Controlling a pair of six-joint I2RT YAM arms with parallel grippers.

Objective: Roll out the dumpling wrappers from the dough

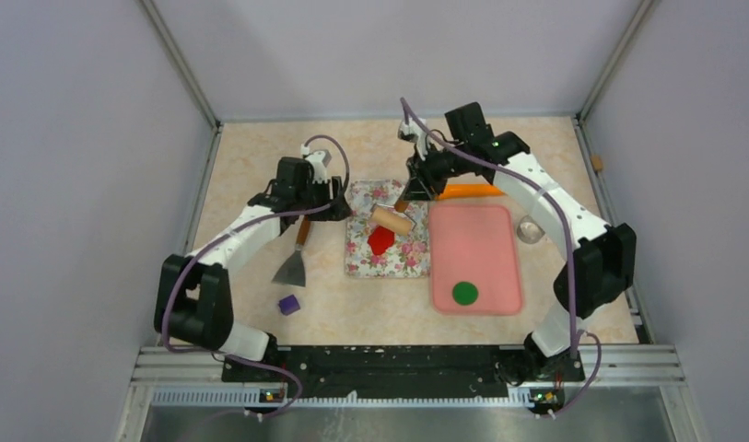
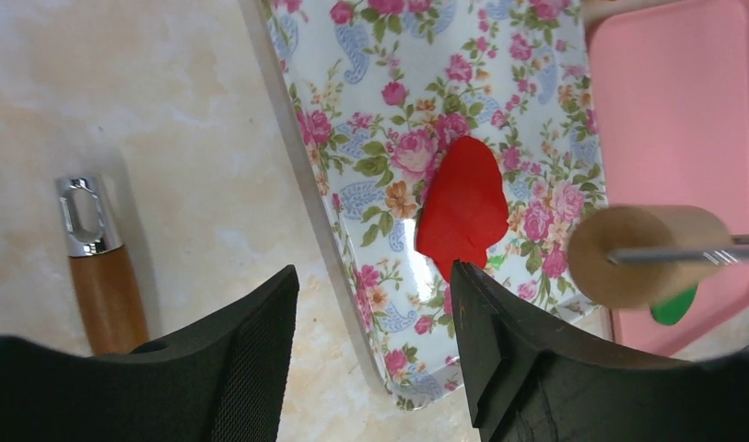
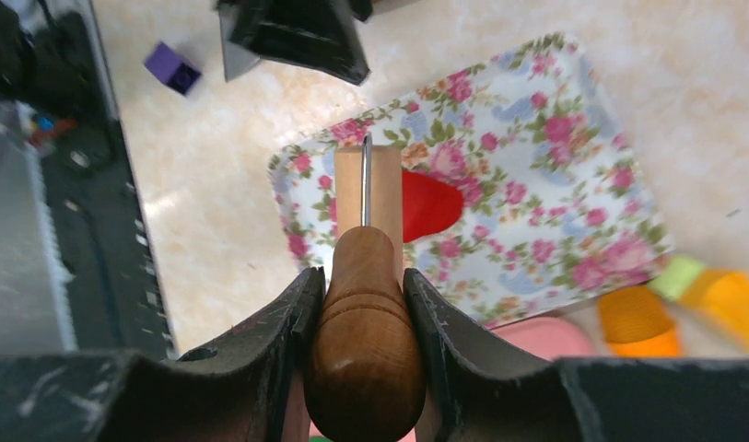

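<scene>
While the right end effector is clenched on the wooden handle of the rolling pin, the roller sits over the floral tray at the edge of the red dough. The dough lies flattened but irregular near the tray's middle. Rolling looks to be the step in hand. The left end effector hangs released just beside the tray, near the scraper. The next move likely calls for an even pass across the dough, perhaps with the tray steadied.
</scene>
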